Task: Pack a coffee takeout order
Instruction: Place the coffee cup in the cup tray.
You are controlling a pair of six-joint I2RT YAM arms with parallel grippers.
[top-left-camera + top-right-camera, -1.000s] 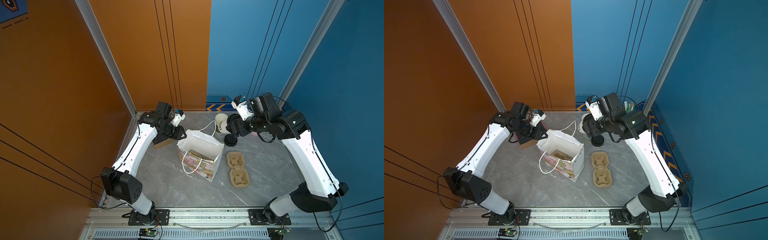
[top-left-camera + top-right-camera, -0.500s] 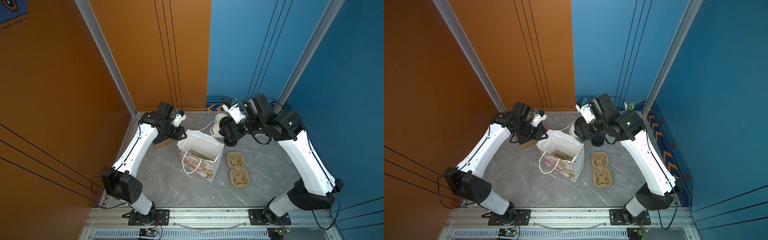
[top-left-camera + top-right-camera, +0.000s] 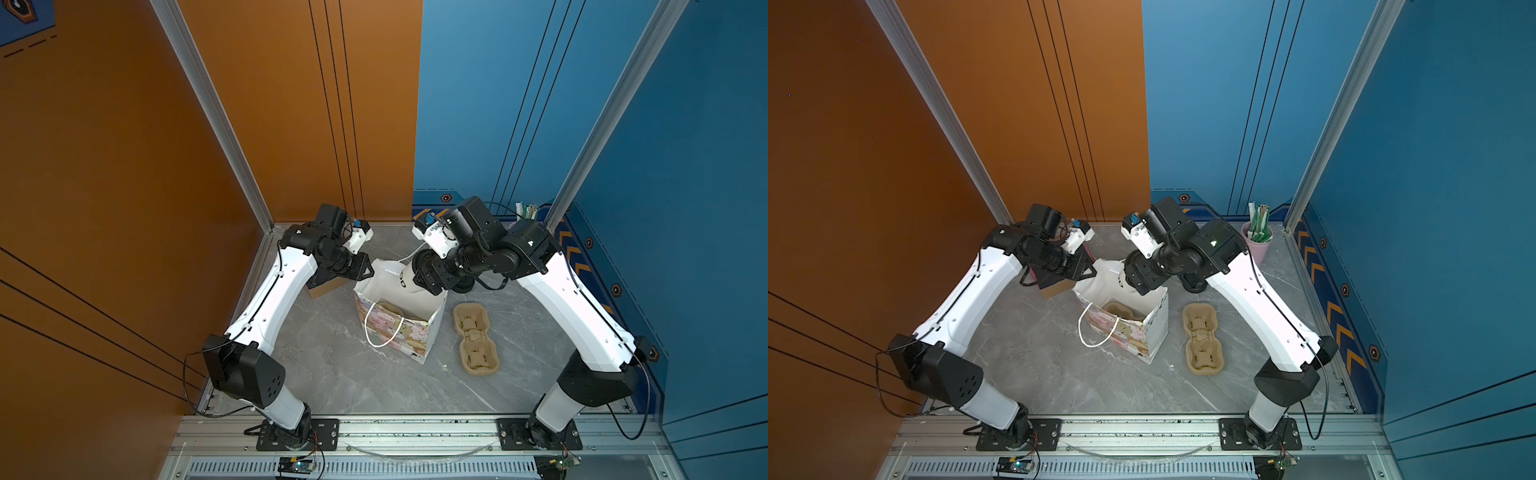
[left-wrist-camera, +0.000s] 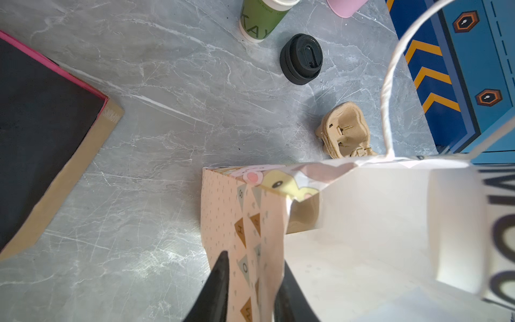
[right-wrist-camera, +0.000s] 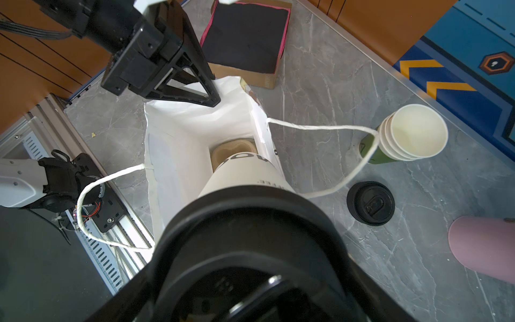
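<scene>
A whitish paper cup with a black lid hangs tilted, bottom first, in the mouth of the patterned paper bag, held by my right gripper, which is shut on its lid end. The cup shows in both top views over the bag's back edge. My left gripper is part open around the bag's side wall, one finger outside and one inside. A pulp cup carrier lies at the bag's bottom. The black napkin tops a box behind the bag.
A stack of lidless cups with a green bottom cup and a loose black lid stand behind the bag. A pink cup holds wrapped straws at the back right corner. More pulp carriers lie right of the bag.
My right arm has swung left, carrying the lidded cup from the back of the table to the bag's mouth. The left gripper has stayed at the bag's edge.
</scene>
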